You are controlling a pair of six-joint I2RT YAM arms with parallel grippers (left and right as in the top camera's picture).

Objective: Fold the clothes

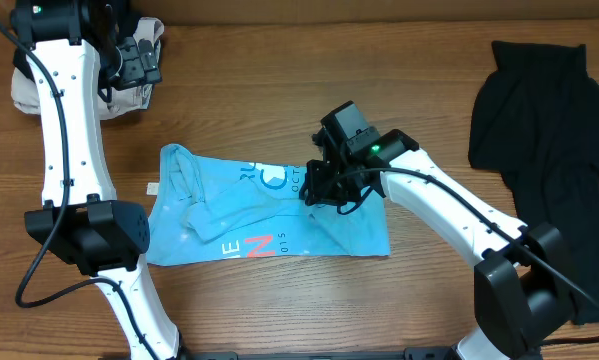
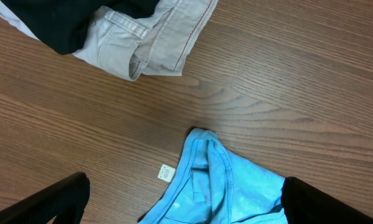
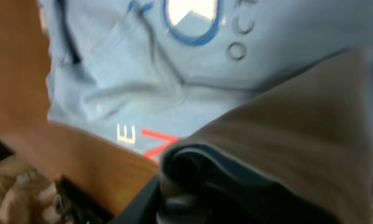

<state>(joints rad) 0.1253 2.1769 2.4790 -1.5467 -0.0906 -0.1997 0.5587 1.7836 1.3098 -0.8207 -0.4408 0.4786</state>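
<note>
**So, light-blue T-shirt point(image 1: 229, 215) sits mid-counter point(image 1: 279, 90) with the right claw point(image 1: 314, 190) over it**

The shirt lies rumpled but mostly flat. The chest print reads "OCT" next to a ring logo. The hem lettering shows a white "E", a red "N" and a small "015". The right claw is raised over the shirt's right half with cloth bunched against a finger; honestly can't tell if it's pinching. The left claw point(image 1: 134, 60) is spread wide by the beige garment point(image 2: 149, 43). A tiny white tag point(image 2: 166, 172) lies just beside the shirt's edge, unreadable.

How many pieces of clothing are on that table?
4: a blue T-shirt mid-table, a black garment at right, a beige one and a black one far left; more may hide there.
</note>
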